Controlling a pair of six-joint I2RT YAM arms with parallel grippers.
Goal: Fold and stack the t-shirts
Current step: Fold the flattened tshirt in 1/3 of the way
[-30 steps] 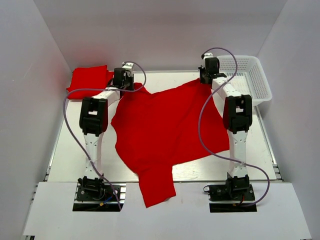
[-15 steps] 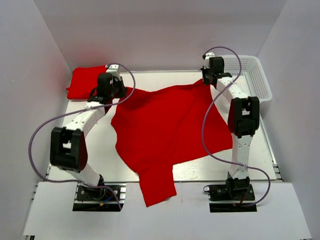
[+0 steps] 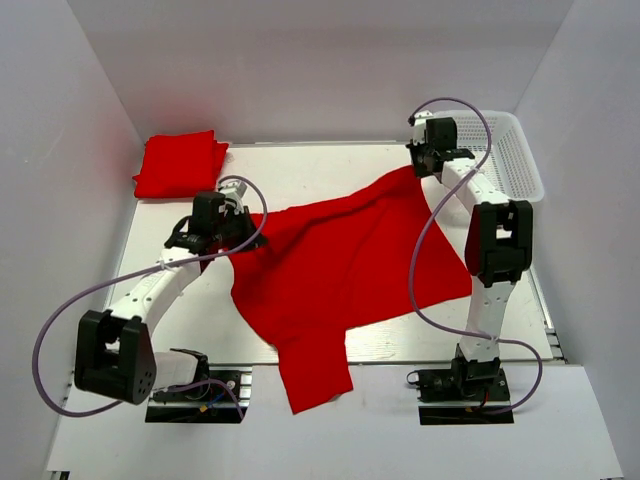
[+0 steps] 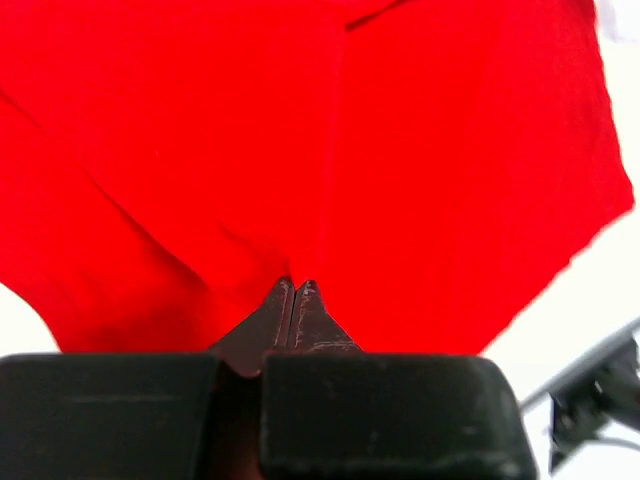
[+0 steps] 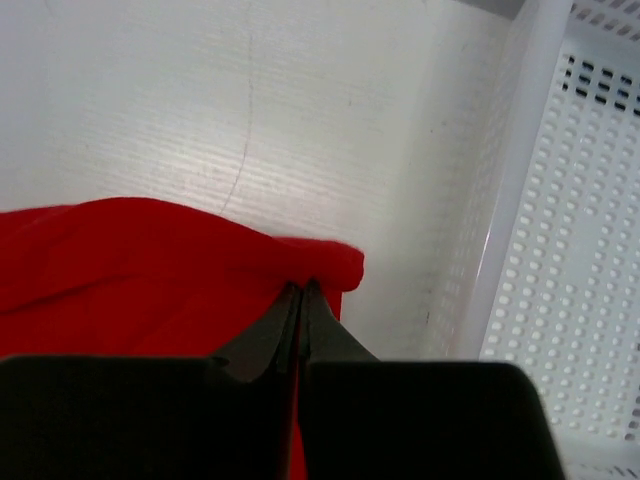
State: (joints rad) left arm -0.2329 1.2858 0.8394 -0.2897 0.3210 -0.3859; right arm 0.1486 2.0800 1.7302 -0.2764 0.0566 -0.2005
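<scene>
A bright red t-shirt (image 3: pixel 340 270) lies spread over the table, one part hanging over the near edge. My left gripper (image 3: pixel 228 226) is shut on its left edge; the left wrist view shows the closed fingertips (image 4: pixel 294 290) pinching the red cloth (image 4: pixel 400 150). My right gripper (image 3: pixel 425 165) is shut on the shirt's far right corner; the right wrist view shows the closed tips (image 5: pixel 300 290) on a cloth fold (image 5: pixel 150 270). A second red t-shirt (image 3: pixel 180 164) lies folded at the far left corner.
A white mesh basket (image 3: pixel 500 150) stands at the far right, close to my right gripper, and shows in the right wrist view (image 5: pixel 570 250). White walls enclose the table on three sides. Purple cables loop from both arms.
My left gripper has pulled the shirt's left edge toward the near side, away from the folded shirt. My right gripper has shifted slightly right with its corner.
</scene>
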